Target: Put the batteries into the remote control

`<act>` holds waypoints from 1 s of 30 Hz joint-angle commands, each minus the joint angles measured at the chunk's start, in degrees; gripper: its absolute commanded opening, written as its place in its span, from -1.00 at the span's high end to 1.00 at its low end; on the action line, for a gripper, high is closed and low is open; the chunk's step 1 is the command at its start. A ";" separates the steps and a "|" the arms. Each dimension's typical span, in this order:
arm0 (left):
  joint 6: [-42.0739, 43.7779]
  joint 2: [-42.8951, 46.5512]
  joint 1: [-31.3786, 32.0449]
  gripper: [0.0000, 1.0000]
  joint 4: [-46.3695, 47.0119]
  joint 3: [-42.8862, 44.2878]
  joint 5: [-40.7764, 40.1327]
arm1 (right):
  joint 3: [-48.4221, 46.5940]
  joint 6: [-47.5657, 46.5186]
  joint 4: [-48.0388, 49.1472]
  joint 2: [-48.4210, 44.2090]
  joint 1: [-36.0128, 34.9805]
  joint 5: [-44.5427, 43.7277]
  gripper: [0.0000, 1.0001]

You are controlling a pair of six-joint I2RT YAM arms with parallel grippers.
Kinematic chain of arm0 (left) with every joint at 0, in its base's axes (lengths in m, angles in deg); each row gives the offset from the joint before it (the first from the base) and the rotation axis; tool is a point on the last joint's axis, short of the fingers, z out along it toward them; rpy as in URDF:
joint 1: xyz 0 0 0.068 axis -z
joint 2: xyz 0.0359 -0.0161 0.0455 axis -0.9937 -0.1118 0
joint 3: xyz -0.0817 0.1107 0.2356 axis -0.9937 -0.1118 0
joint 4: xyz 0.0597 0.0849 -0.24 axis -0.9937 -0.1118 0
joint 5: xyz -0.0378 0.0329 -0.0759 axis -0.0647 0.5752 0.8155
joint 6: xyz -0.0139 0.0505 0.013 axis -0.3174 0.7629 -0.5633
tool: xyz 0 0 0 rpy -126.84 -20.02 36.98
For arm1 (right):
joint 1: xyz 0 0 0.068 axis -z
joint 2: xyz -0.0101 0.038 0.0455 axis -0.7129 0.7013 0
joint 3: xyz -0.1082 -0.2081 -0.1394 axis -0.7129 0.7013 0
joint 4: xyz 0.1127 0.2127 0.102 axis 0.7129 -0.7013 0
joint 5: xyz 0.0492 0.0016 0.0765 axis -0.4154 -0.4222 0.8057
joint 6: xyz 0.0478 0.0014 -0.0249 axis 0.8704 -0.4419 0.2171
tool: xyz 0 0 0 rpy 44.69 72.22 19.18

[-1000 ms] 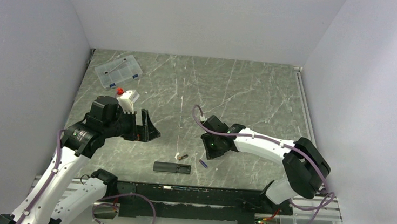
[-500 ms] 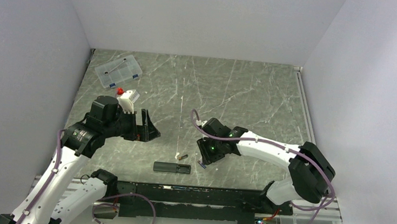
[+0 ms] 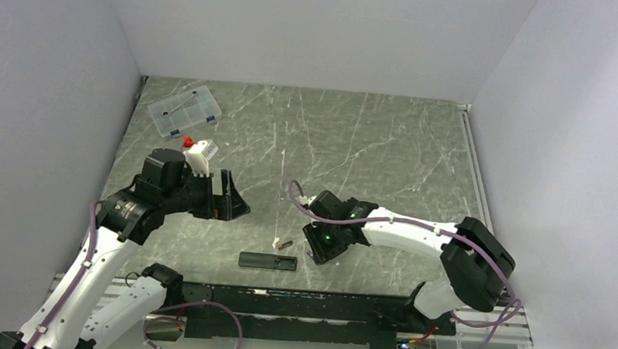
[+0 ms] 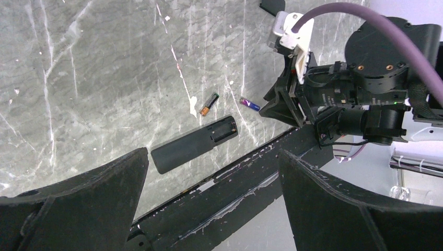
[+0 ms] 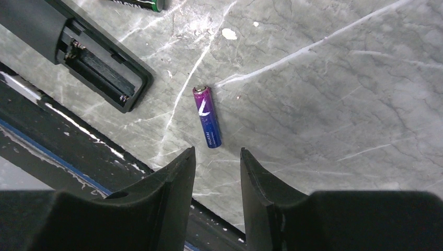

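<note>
Blue-purple battery [image 5: 207,117]: we see a white logo mark and a line of small white print, too fine to read.
Green-tipped battery [image 5: 142,4]: white lettering, cut off, unreadable.

Lighting is even and diffuse, from overhead. The white walls [image 3: 319,23] read bright; the grey marbled table [image 3: 393,140] is matte and evenly lit. Shadow beneath the right arm [image 3: 419,231] is soft and faint. Overhead view sharp. Wrist views: near foreground dark and slightly soft, purple battery [image 5: 207,117] crisp.

Two batteries [image 4: 209,103] [image 4: 249,104], one remote control [image 4: 194,145], one clear box [image 3: 184,110].
</note>
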 commanded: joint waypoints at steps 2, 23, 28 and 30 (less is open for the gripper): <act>0.93 0.34 -0.23 -0.99 1.84 -0.42 0.83 | -2.61 -1.35 1.68 1.53 -0.75 -0.93 0.24; 0.62 -0.67 -0.23 -0.99 1.77 -0.42 0.72 | -3.78 -3.18 2.08 4.48 -1.85 -2.02 0.38; 0.55 -0.58 -0.23 -0.99 1.77 -0.42 0.59 | -4.05 -3.40 1.41 5.25 -2.64 -3.00 0.42; 0.49 -0.55 -0.23 -0.99 1.77 -0.45 0.59 | -4.06 -3.40 1.18 5.34 -2.91 -3.41 0.45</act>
